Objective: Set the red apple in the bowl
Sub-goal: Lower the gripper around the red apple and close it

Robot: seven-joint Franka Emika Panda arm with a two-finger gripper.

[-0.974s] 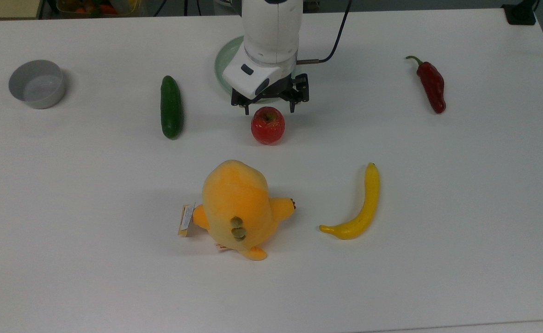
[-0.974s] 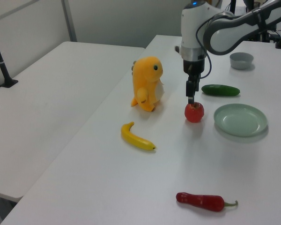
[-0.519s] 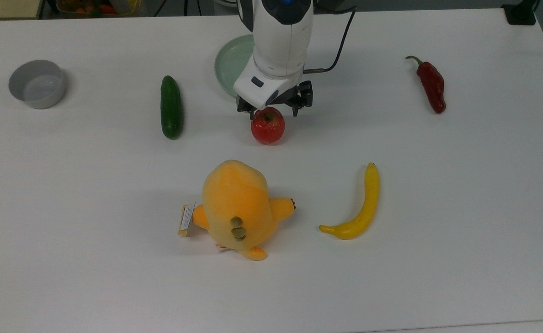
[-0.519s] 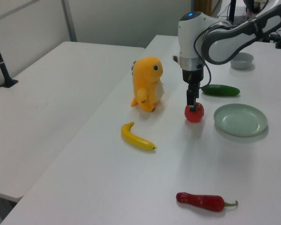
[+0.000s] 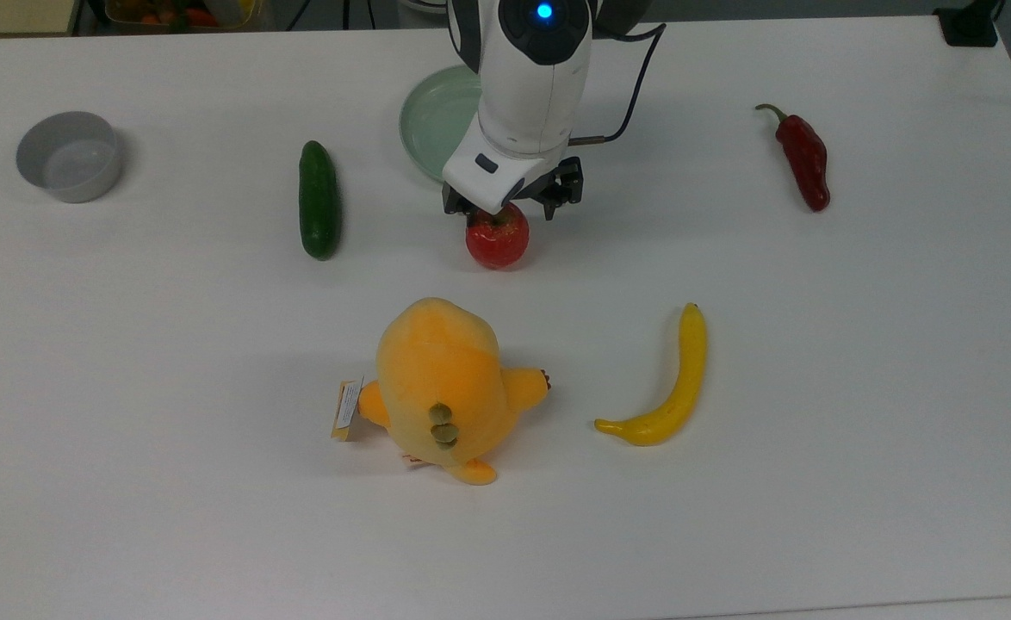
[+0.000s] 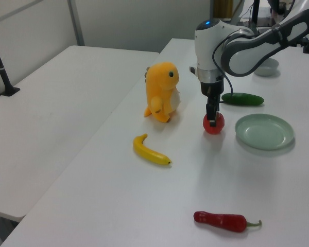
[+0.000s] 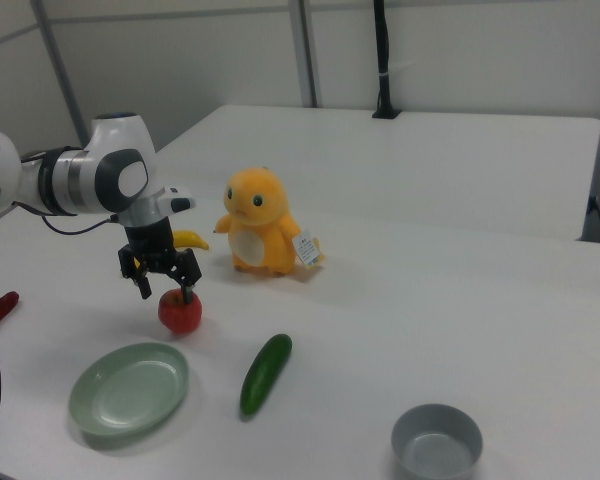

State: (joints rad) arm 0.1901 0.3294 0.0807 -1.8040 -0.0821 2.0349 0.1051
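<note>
A white table (image 5: pixel 815 387) carries the rest. A green cucumber (image 5: pixel 319 199) lies lengthwise toward the top view's left, well apart from a pale green dish (image 5: pixel 428 120) near the far edge. A dark red chili (image 5: pixel 803 157) lies alone at the top view's right, stem pointing away. A yellow banana (image 5: pixel 666 385) curves near the middle, just beside an orange plush toy (image 5: pixel 441 387) that sits upright with a paper tag (image 5: pixel 346 410) at its side. In the left view, a second white table (image 6: pixel 51 113) stands alongside
</note>
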